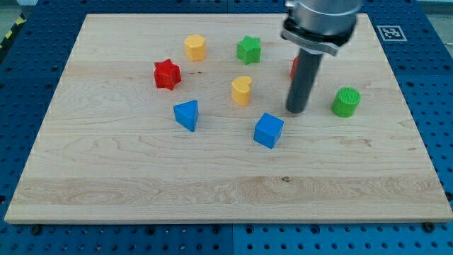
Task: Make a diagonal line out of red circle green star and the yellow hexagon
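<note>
The green star [248, 49] sits near the view's top centre. The yellow hexagon [195, 47] lies to its left. The red circle [293, 67] is mostly hidden behind the rod; only a red sliver shows at the rod's left edge. My tip [296, 111] rests on the board just below that red sliver, right of the yellow heart and left of the green cylinder.
A red star [167, 74], a yellow heart [241, 90], a blue triangular block [187, 114], a blue cube [268, 130] and a green ribbed cylinder [346, 102] lie on the wooden board [212, 191]. Blue pegboard surrounds it.
</note>
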{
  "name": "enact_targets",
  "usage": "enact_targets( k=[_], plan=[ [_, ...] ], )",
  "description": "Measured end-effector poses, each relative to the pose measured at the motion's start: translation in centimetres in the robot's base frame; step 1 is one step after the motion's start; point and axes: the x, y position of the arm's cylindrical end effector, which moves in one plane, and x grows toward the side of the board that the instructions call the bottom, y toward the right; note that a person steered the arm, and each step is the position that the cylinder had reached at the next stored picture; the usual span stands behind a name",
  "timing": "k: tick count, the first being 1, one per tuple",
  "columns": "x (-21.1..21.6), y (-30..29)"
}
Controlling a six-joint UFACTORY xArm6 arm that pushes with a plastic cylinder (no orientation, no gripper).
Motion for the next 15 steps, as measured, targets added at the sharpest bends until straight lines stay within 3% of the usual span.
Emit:
enact_targets(
  k=[2,8,10,12,13,15],
  plan=[
    [-8.1,-2.2],
    [-7.9,6.0],
    [-6.2,-4.7],
    [-9.8,-13.8],
    [-13.7,-13.8],
    [-14.2,-13.6]
  ],
)
